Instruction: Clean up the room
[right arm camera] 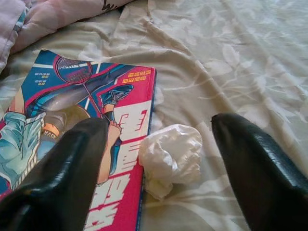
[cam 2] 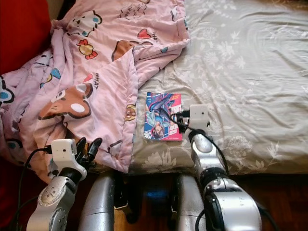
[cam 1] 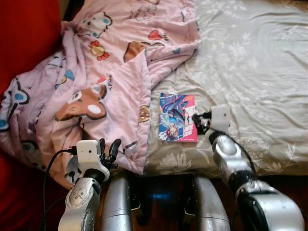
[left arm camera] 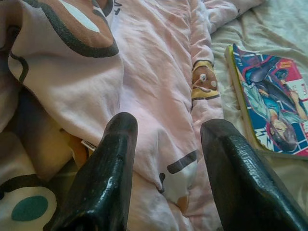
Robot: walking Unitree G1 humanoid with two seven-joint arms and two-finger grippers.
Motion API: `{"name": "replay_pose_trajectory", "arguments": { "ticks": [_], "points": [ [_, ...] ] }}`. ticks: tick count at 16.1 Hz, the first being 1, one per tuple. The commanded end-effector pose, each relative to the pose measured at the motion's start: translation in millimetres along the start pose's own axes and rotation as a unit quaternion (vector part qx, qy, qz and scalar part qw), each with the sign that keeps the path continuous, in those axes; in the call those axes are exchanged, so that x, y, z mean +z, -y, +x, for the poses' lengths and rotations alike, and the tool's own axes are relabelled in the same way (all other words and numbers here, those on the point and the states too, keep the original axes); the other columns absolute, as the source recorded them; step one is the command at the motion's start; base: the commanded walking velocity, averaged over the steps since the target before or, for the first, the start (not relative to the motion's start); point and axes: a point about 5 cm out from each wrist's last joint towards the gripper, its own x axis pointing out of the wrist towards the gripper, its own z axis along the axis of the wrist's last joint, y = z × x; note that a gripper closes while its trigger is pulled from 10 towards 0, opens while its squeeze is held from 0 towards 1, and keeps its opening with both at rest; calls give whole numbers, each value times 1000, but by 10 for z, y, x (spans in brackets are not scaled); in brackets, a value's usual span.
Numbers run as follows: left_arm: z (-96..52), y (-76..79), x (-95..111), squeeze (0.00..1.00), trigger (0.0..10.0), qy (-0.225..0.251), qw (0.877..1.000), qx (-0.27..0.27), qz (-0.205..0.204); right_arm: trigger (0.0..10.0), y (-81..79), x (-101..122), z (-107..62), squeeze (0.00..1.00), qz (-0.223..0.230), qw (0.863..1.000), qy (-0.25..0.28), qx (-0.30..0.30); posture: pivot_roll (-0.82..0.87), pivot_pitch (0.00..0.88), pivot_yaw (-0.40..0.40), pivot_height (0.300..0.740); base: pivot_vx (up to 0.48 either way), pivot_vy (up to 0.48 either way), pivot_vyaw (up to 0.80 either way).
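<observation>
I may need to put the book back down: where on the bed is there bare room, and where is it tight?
Free: the grey sheet beyond and to the right of the book. Crowded: the pink blanket covers the left side, its edge close beside the book. A crumpled tissue lies against the book's right edge, between the open right gripper fingers.

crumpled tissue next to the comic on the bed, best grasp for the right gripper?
Pinch the crumpled tissue across its bulging middle, coming straight down from above. It lies loose on the grey sheet, touching the edge of the comic book, and the right gripper is open with a finger either side. Probably keep the book-side finger above the cover so it doesn't snag the edge.
</observation>
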Motion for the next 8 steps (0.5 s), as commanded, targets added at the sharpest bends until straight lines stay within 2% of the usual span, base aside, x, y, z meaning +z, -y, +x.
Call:
{"name": "replay_pose_trajectory", "arguments": {
  "ticks": [1, 2, 3, 4, 8],
  "points": [
    [-60, 1, -21, 0, 10000, -9, 1000, -1, -7, 10000, 7, -126, -26, 1000, 9, 999, -34, -5, 78, 433, 45, 630, 0, 0, 0],
    [-72, 12, -9, 0, 10000, -9, 1000, -3, -7, 10000, 16, -100, -9, 1000, 7, 999, -40, -11, 83, 441, 47, 630, 0, 0, 0],
    [-80, 24, 4, 0, 10000, -9, 1000, -5, -7, 10000, 27, -83, 6, 655, 6, 999, -49, -19, 87, 448, 50, 630, 0, 0, 0],
    [-109, 42, 38, 0, 10000, -9, 1000, -8, -8, 10000, 31, -57, 24, 0, 1, 998, -58, -25, 92, 459, 53, 630, 0, 0, 0],
    [-199, 65, 150, 0, 10000, -5, 1000, -10, -7, 10000, 84, -4, 48, 0, -7, 997, -65, -41, 117, 507, 64, 630, 0, 0, 0]
  ]
}}
